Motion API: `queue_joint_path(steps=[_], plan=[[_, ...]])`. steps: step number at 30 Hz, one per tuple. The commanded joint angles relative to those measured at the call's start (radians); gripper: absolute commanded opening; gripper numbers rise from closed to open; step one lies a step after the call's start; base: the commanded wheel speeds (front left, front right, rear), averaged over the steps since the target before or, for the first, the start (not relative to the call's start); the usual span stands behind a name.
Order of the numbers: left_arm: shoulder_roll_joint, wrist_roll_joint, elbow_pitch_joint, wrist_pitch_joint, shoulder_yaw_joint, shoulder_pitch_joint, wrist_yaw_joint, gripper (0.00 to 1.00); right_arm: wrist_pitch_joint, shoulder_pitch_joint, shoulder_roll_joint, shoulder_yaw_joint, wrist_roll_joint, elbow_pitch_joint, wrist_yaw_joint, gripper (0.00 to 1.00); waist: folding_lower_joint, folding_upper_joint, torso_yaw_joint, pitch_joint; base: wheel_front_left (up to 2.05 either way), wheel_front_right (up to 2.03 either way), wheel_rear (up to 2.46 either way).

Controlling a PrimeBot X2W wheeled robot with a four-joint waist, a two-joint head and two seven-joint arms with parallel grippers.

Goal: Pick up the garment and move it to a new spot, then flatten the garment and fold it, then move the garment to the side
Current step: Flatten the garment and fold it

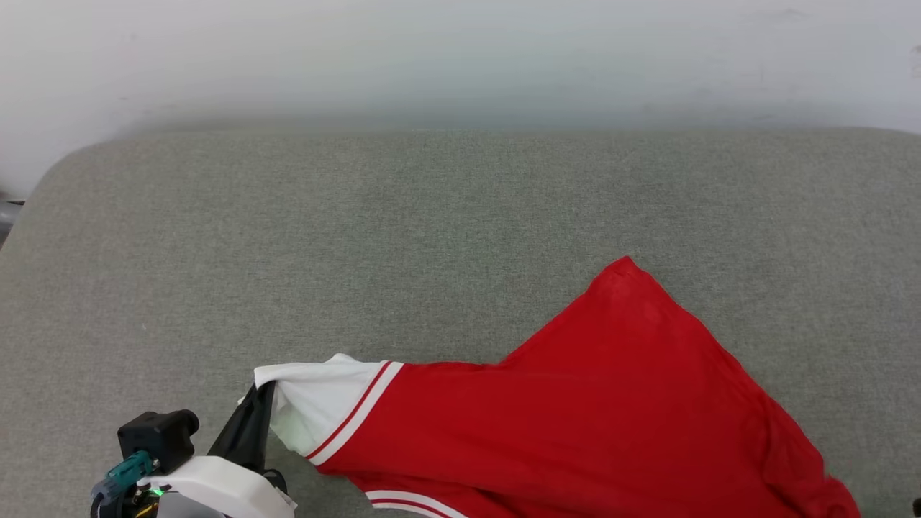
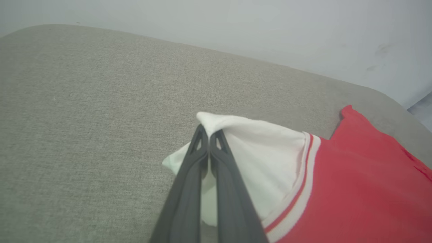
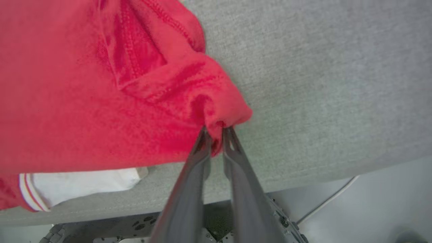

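Grey fabric surface point(image 1: 460, 216) bears the red jersey point(image 1: 575, 417). My left gripper point(image 2: 209, 133) is clamped on its white sleeve point(image 2: 256, 152), and my right gripper point(image 3: 216, 130) pinches a red corner. Soft, light and limp, I judge; the hems hold best.

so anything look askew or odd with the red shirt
The red jersey T-shirt with white sleeves lies crooked and bunched on the grey fabric surface, its white sleeve pinched by the left gripper, a red edge by the right gripper. No damage visible.
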Motion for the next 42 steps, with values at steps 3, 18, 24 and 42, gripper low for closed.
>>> queue_joint_path(steps=[3, 18, 24, 42], plan=[[0.014, 0.005, -0.004, 0.006, 0.004, -0.004, 0.004, 0.0, -0.201, -0.05, 0.001, 0.001, 0.037, 0.024, -0.001, 1.0, 0.0002, -0.0001, -0.013, 0.014, 0.0, 0.0, 0.0], [0.011, 0.022, -0.056, -0.005, -0.015, -0.107, -0.01, 0.0, -0.569, -0.484, -0.052, 0.153, -0.059, 0.243, -0.001, 1.0, 0.0002, -0.0001, 0.047, 0.134, 0.0, 0.0, 0.0], [-0.012, 0.033, -0.067, -0.016, -0.048, -0.158, -0.034, 0.0, -0.244, -0.676, -0.144, 0.318, -0.026, 0.342, -0.001, 1.0, 0.0002, -0.0001, 0.097, 0.189, 0.0, 0.0, 0.0], [-0.046, 0.02, -0.003, -0.055, -0.079, -0.232, -0.074, 0.0, 0.265, -0.783, -0.254, 0.59, 0.109, 0.524, -0.001, 0.0, 0.0002, -0.0001, 0.151, 0.274, 0.0, 0.0, 0.0]])
